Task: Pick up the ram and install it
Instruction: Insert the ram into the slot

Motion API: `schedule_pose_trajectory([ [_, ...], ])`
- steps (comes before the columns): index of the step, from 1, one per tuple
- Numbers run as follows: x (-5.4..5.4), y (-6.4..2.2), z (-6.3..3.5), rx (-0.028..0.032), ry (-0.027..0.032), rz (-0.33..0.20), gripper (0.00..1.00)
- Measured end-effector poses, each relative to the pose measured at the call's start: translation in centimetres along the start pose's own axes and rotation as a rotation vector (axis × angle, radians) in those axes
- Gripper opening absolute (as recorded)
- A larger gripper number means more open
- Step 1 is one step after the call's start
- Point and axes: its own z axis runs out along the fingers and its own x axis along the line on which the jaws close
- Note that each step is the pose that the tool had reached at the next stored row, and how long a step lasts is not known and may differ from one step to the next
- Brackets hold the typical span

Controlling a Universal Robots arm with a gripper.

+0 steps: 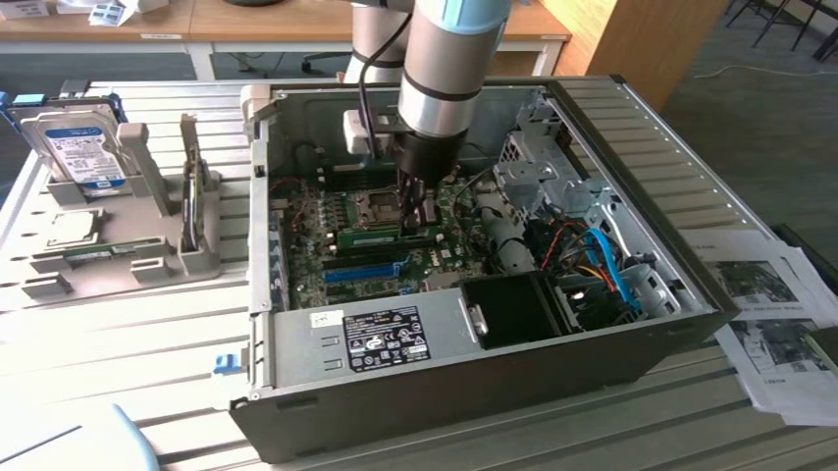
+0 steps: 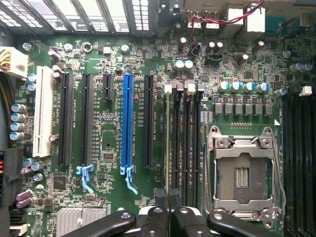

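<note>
An open computer case lies on the table with its motherboard facing up, and the arm reaches down into it. The pick-up looks done. The ram stands on edge along the black memory slots, at the one farthest from the CPU socket and apart from the blue slot. I cannot tell whether it is pressed fully home, so seating may be left to do. The hand is closed narrowly on the ram's end, pinching its two faces.
</note>
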Motion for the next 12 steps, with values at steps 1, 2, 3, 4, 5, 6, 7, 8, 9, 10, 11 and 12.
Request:
schedule_pose_trajectory([
  [1,0.00,0.00,0.02,0.0000,0.0000,0.000,0.11],
  [2,0.00,0.00,0.04,0.0000,0.0000,0.000,0.11],
  [3,0.00,-0.01,0.05,0.0000,-0.0001,0.000,0.11],
  [4,0.00,0.00,0.05,0.0000,-0.0001,0.000,0.11],
  [5,0.00,0.00,0.05,0.0000,0.0000,0.000,0.11],
  [6,0.00,-0.01,0.05,0.0000,-0.0001,0.000,0.11],
  [7,0.00,-0.04,0.05,-0.0001,-0.0001,0.000,0.11],
  [8,0.00,-0.08,0.05,-0.0001,-0.0002,0.000,0.11],
  [9,0.00,-0.10,0.05,-0.0002,-0.0002,0.000,0.11],
  [10,0.00,-0.11,0.05,-0.0001,-0.0001,0.000,0.11],
  [11,0.00,-0.11,0.04,0.0001,-0.0001,0.000,0.11],
  [12,0.00,-0.12,0.04,0.0000,0.0000,0.000,0.11],
])
